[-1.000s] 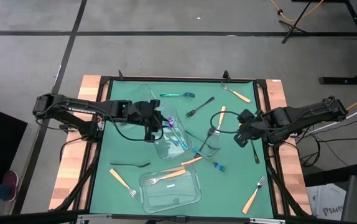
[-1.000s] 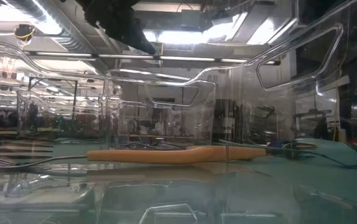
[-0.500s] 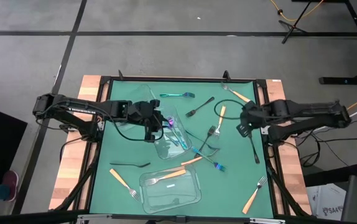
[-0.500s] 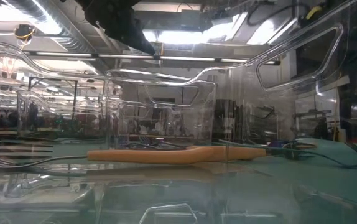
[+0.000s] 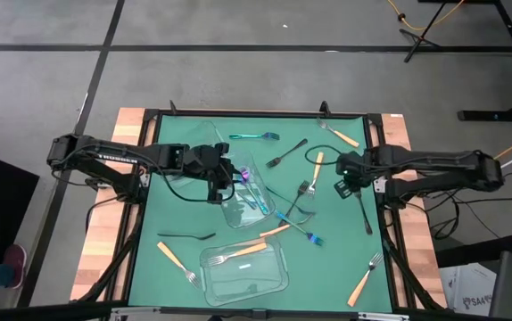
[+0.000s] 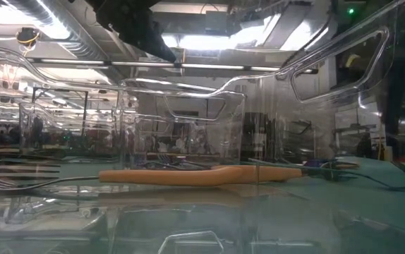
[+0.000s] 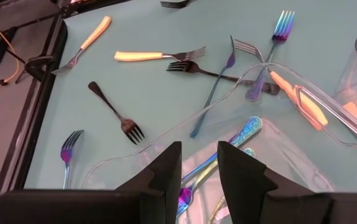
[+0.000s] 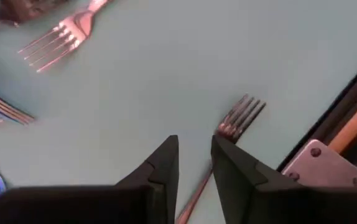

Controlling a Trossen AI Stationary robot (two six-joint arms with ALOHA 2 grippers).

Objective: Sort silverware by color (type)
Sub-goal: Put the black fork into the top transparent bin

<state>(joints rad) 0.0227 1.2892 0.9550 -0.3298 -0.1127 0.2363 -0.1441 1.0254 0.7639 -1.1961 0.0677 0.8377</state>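
My left gripper (image 5: 225, 185) (image 7: 199, 171) hangs open over a clear container (image 5: 243, 207) on the green mat; iridescent utensils (image 7: 248, 130) lie in it below the fingers. My right gripper (image 5: 343, 185) (image 8: 194, 158) is open and low over the tines end of a black fork (image 5: 364, 210) (image 8: 239, 116) near the table's right edge; its fingers stand on either side of the fork's neck, and I see no touch. Orange-handled forks (image 5: 172, 255), black forks (image 5: 287, 153) and iridescent ones (image 5: 256, 136) lie scattered flat on the mat.
A second clear container (image 5: 245, 267) near the near edge has an orange-handled fork in it, and fills the low view (image 6: 188, 175). More forks (image 5: 314, 169) lie between the arms (image 5: 302, 228) and at the near right corner (image 5: 364, 282). A black cable loops by the right gripper.
The right gripper has come down lower, turning about over the black fork's tines end.
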